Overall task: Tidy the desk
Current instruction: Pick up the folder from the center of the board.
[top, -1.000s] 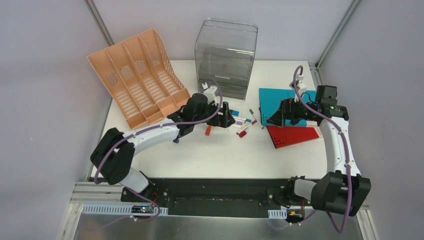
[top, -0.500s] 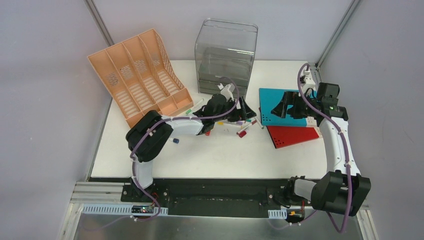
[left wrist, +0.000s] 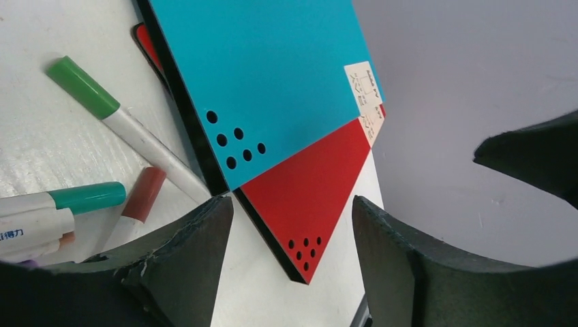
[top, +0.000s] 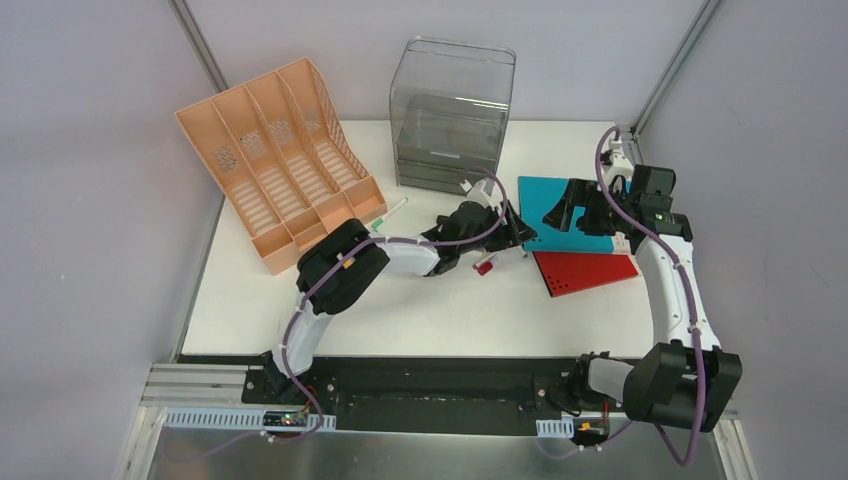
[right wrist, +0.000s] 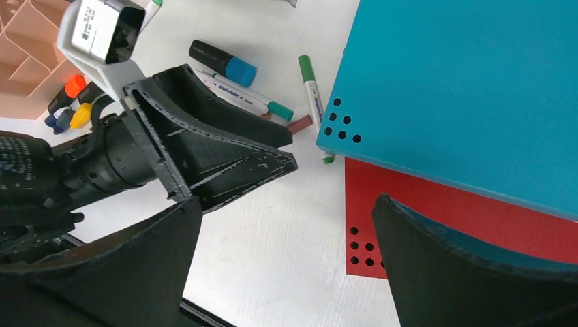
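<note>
The desk [top: 400, 310] is a white tabletop. A teal board [top: 560, 195] lies at its right, overlapping a red board [top: 590, 272]. Several markers [top: 486, 264] lie scattered at the centre. My left gripper [top: 516, 230] reaches over them to the boards' left edge, open and empty. In the left wrist view, my left gripper [left wrist: 293, 221] frames the red board's corner [left wrist: 307, 197], with a green-capped marker [left wrist: 129, 129] to the left. My right gripper [top: 562, 214] hovers open over the teal board [right wrist: 463, 88], and my right gripper [right wrist: 287, 203] holds nothing.
A peach slotted file rack [top: 280, 165] stands at the back left. A clear grey drawer box [top: 452, 115] stands at the back centre. One marker [top: 392, 210] lies beside the rack. The left gripper's fingers [right wrist: 225, 157] lie close in front of the right gripper.
My left arm has stretched to the right across the markers up to the boards, and its jaws have narrowed. My right gripper has drawn back over the teal board, still wide open.
</note>
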Action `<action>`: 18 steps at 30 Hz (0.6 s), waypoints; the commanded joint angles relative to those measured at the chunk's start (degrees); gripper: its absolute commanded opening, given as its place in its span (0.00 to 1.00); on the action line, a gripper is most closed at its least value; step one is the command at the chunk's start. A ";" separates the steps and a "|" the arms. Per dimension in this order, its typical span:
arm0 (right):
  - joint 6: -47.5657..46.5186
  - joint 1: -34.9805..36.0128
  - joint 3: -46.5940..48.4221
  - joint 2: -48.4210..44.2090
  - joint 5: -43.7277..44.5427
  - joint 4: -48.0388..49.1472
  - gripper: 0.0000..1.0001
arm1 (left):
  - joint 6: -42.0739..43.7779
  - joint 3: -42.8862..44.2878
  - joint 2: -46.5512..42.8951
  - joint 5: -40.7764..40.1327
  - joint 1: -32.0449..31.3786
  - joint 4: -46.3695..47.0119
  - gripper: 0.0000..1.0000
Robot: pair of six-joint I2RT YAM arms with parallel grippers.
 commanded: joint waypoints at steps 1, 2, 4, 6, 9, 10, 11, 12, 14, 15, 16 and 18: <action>1.14 0.87 0.51 -1.09 1.51 2.57 1.00 | -1.32 3.88 1.98 -6.04 -0.41 -0.24 0.66; 1.15 0.97 0.51 -1.10 1.53 2.55 1.00 | -1.36 4.50 2.57 -6.47 -0.44 -0.64 0.65; 1.15 1.11 0.51 -1.17 1.71 2.58 1.00 | -1.41 5.73 3.70 -6.71 -0.43 -1.20 0.64; 1.10 1.22 0.51 -1.33 1.88 2.51 1.00 | -1.62 6.83 4.81 -6.62 -0.43 -1.61 0.63; 0.97 1.25 0.42 -1.54 2.17 2.53 1.00 | -1.89 8.12 6.13 -6.26 -0.41 -1.68 0.60; 0.92 1.25 0.42 -1.65 2.15 2.55 1.00 | -2.01 8.56 6.69 -6.04 -0.37 -1.73 0.60; 0.89 1.25 0.42 -1.65 2.22 2.57 1.00 | -2.11 9.03 7.17 -5.78 -0.42 -1.77 0.59; 0.88 1.25 0.42 -1.70 2.30 2.53 1.00 | -2.24 9.33 7.55 -5.58 -0.39 -1.84 0.58; 0.88 1.25 0.40 -1.80 2.20 2.57 1.00 | -2.56 9.85 8.13 -5.44 -0.39 -2.03 0.56; 0.88 1.29 0.46 -1.90 2.19 2.58 1.00 | -2.76 10.06 8.35 -5.43 -0.43 -2.02 0.56; 0.88 1.33 0.42 -1.93 2.21 2.58 1.00 | -2.85 10.23 8.59 -5.39 -0.42 -2.03 0.55; 0.87 1.34 0.42 -2.02 2.18 2.55 1.00 | -3.19 10.55 8.94 -5.23 -0.41 -1.96 0.53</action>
